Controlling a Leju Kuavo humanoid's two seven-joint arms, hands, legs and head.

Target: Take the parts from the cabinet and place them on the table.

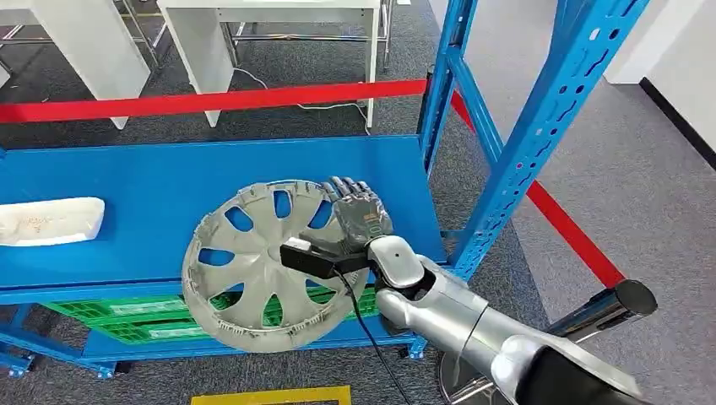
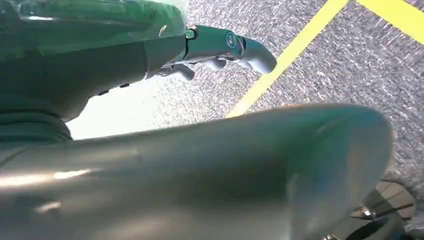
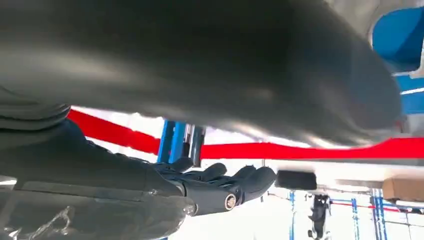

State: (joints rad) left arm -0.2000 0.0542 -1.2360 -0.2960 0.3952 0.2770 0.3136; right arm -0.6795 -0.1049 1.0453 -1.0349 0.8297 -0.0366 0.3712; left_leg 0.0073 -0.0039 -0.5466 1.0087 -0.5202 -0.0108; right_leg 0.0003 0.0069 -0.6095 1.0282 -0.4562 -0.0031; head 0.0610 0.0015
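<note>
On the blue shelf (image 1: pixel 127 181) of the cabinet, a grey hubcap (image 1: pixel 253 261) lying flat, its lower rim hanging past the shelf's front lip, above green crates (image 1: pixel 127 316) on the level below. Right hand (image 1: pixel 359 215) held above the hubcap's right side, fingers stretched out in free air, gripping nothing. In the right wrist view, the same hand (image 3: pixel 215 187) with fingers extended and slightly apart beneath a broad dark blurred surface. Left hand (image 2: pixel 220 50) hanging over grey carpet (image 2: pixel 340 60) beside a yellow floor line (image 2: pixel 295 47), fingers loosely apart and holding nothing. At the shelf's left end, a white tray (image 1: pixel 51 221), well apart from the hubcap. Behind the shelf, a red barrier tape (image 1: pixel 211 101) and white tables (image 1: pixel 279 34).
</note>
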